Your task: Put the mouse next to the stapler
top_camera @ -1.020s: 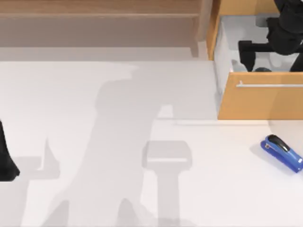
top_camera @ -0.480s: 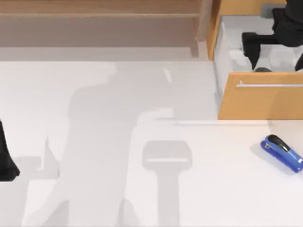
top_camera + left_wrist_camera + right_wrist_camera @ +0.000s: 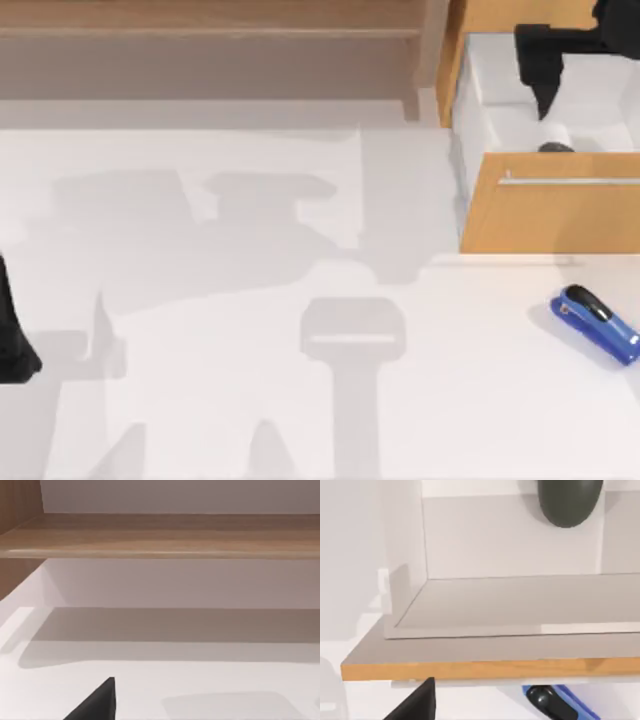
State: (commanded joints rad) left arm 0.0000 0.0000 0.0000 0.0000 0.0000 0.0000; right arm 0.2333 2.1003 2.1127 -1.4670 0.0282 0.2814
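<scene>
right gripper [image 3: 545,95], fingers' state unclear, hangs over drawer [image 3: 550,205] holding mouse [image 3: 569,500].

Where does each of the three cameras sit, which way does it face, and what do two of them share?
Top view: above the table, looking down; right pincer over the open drawer, left arm at the left edge.
Left wrist view: on the left arm, facing a wooden shelf.
Right wrist view: on the right arm, facing into the drawer at the mouse.
Shared: top and right wrist views both show the blue stapler.
</scene>
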